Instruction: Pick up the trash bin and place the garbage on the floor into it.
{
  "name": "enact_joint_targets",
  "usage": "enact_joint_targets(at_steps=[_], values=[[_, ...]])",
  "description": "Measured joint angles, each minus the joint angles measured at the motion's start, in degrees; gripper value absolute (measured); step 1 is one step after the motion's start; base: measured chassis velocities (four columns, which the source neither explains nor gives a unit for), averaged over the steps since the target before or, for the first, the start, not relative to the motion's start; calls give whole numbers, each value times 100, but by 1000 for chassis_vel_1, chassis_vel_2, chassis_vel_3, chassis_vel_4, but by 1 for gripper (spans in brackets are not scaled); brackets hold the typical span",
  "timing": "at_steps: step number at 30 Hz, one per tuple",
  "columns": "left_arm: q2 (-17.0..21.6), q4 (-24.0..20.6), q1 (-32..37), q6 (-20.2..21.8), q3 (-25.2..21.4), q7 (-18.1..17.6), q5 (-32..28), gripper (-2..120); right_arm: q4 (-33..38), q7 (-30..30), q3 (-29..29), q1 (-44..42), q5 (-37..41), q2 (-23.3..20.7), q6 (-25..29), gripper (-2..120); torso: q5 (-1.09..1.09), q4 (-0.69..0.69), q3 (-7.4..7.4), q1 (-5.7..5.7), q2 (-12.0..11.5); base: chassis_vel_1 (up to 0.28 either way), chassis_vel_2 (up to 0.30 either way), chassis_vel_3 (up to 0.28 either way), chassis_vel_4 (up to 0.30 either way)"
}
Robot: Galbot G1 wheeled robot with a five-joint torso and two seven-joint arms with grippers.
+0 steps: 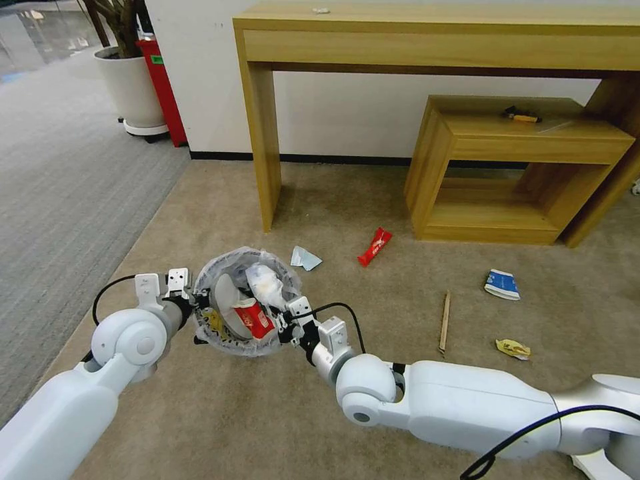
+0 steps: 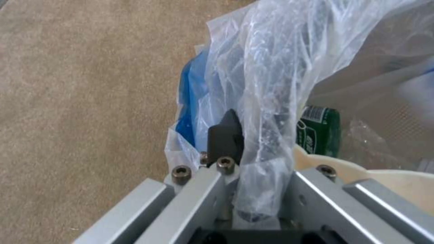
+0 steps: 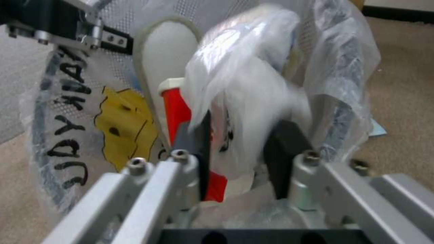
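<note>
My left gripper (image 1: 195, 298) is clamped on the rim of the trash bin (image 1: 220, 341), pinching the blue edge (image 2: 189, 98) and the bag liner (image 2: 267, 88) between its fingers (image 2: 225, 135). The bin hangs just above the beige floor (image 1: 220, 413), tilted toward me. My right gripper (image 3: 239, 149) is over the bin mouth, fingers spread around a blurred white wad (image 3: 244, 98). Inside: a white slipper (image 3: 165, 51), a red-white cup (image 1: 252, 319), a green-label bottle (image 2: 318, 130). On the floor beyond lie 5 pieces — red wrapper (image 1: 374, 247), pale blue scrap (image 1: 305, 258), wooden stick (image 1: 444, 323), blue-white carton (image 1: 502, 285), yellow wrapper (image 1: 513, 348).
</note>
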Motion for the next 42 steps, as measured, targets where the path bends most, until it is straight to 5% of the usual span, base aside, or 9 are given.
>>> enact_joint_targets(at_steps=[18,33,42], values=[[-165,147,214,-7,-11,101,266,0,58,259,724,-58,47,263,-19,98,-1,1,0,0,0,0,0,0,0],[-34,366,227,-8,-113,118,270,0,-11,247,2590,-743,33,-363,-43,100,1,-1,0,0,0,0,0,0,0],[60,390,422,-23,-303,163,283,0,-318,260,4479,-2457,-558,-1141,-64,100,2,1,0,0,0,0,0,0,0]])
